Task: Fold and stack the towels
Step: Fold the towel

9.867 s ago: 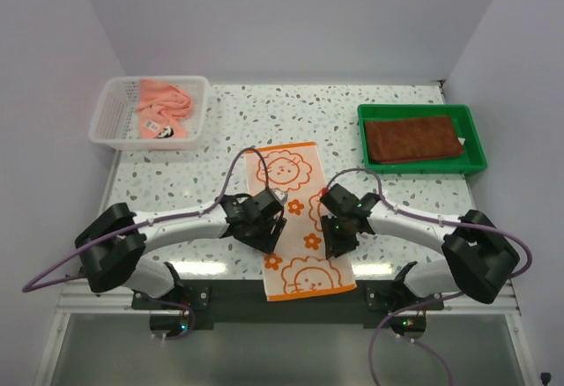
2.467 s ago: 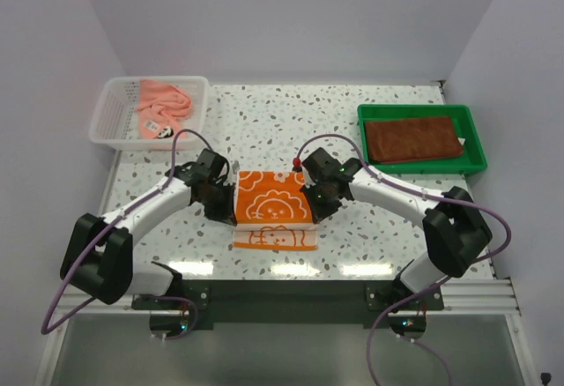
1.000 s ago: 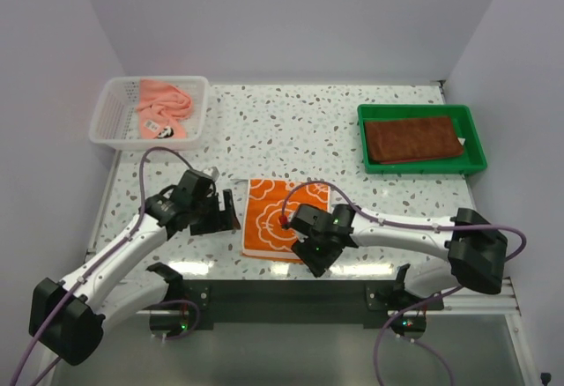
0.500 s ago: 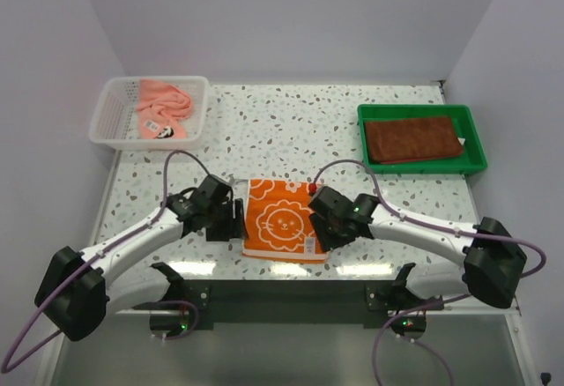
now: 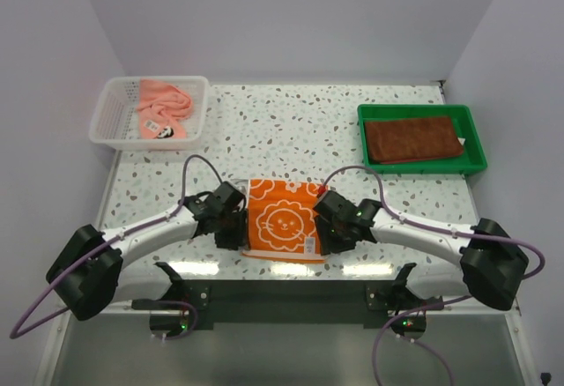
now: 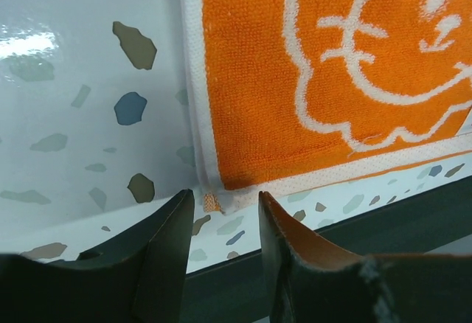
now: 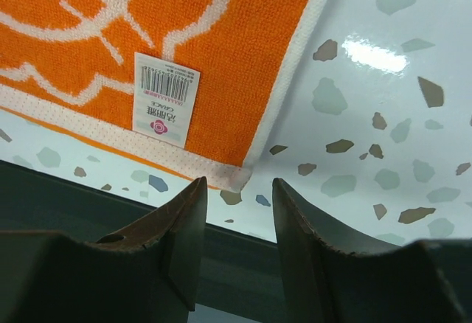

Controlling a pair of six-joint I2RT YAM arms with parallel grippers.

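Observation:
The orange towel with a white lion pattern lies folded in a square near the table's front edge. My left gripper is open at its near left corner, jaws either side of the corner. My right gripper is open at its near right corner. A white care label shows on the towel. A dark brown towel lies folded in the green tray. A salmon pink towel lies crumpled in the white mesh basket.
The table's front edge runs just below the orange towel, with a dark rail beyond it. The basket stands at the back left, the tray at the back right.
The long orange towel was folded in half into a square. In the last half second both grippers moved down to its near corners.

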